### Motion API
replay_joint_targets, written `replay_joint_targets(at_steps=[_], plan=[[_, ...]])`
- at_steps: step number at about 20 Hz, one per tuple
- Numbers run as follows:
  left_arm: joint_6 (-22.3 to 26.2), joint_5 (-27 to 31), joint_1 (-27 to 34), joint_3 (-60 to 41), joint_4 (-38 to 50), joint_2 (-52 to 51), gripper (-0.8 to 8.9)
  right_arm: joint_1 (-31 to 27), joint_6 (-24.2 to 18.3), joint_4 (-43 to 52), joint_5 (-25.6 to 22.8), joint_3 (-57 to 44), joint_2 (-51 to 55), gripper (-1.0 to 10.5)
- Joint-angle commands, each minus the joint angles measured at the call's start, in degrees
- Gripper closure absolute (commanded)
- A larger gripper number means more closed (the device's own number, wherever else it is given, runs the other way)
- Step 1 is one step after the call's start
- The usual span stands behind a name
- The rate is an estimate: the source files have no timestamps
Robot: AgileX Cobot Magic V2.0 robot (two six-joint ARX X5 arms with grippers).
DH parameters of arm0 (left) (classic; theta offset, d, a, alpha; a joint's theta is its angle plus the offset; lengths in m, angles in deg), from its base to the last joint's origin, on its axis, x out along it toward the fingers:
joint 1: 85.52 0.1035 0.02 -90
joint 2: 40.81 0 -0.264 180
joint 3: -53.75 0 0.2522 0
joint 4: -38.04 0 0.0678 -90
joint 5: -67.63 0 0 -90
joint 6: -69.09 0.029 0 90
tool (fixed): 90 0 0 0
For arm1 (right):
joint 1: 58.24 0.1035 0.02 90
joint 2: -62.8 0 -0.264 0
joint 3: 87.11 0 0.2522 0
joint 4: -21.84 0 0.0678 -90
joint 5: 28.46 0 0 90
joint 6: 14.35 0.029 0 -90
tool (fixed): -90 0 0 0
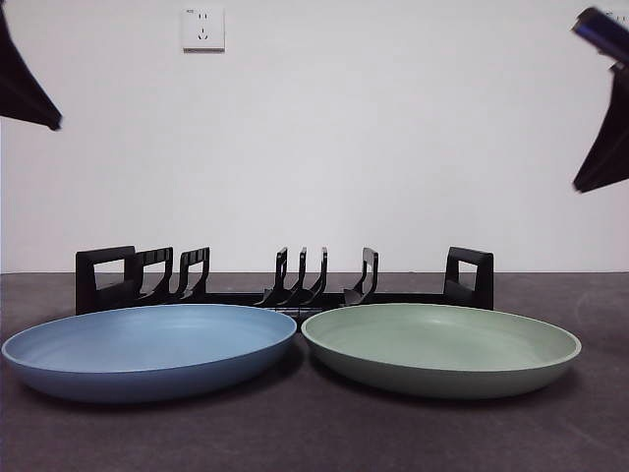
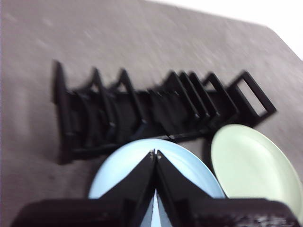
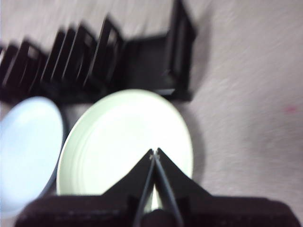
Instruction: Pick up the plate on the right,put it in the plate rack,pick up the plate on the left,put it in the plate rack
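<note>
Two plates side by side before rack

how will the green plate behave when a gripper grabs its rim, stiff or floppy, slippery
The green plate looks rigid and matte, so it probably holds its shape and grips fairly well. Its low, shallow rim leaves little to pinch, so it may tilt when held by one edge. It lies flat and seems unlikely to roll.

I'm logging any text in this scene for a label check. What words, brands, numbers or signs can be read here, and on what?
None can be read.
Wall socket: a tiny mark at its top left corner, too small to read.
Blue plate, green plate, rack: no print shows in any view.
</note>
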Motion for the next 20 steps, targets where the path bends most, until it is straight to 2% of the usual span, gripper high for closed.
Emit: replay_joint_targets(at_steps=[1, 3, 4, 7, 13, 17, 20], plan=[[0.83, -2.05, -0.26, 0.17, -0.22, 2.62, 8.06, 0.07, -2.99, -0.24, 1.38, 0.7, -2.56, 9.2], [0.83, -2.49, -0.79, 0.17, -0.46, 4.07, 5.89, 0.07, -4.0, -0.24, 1.25, 0.7, -4.2, 7.4], [0.85, -2.45, -1.09, 0.17, -0.35, 4.5, 4.95, 0.07, -4.42, -0.24, 1.22, 0.7, -4.96, 6.9], [1.05, -2.75, -2.21, 0.33, 0.26, 4.66, 4.95, 0.07, -4.46, -0.22, 1.22, 0.7, -7.43, 7.0], [5.4, -2.05, -8.7, 4.37, -0.94, 4.7, 4.99, 1.01, -4.46, 0.7, 1.27, 0.7, -17.73, 7.0], [6.95, 3.65, -13.64, 5.09, -1.16, 4.7, 4.99, 3.61, -4.39, 3.72, 1.03, 0.7, -23.15, 8.0], [8.83, 6.38, -15.96, 5.09, -2.73, 4.72, 4.99, 4.31, -3.56, 3.43, -0.63, 0.7, -25.07, 8.0]])
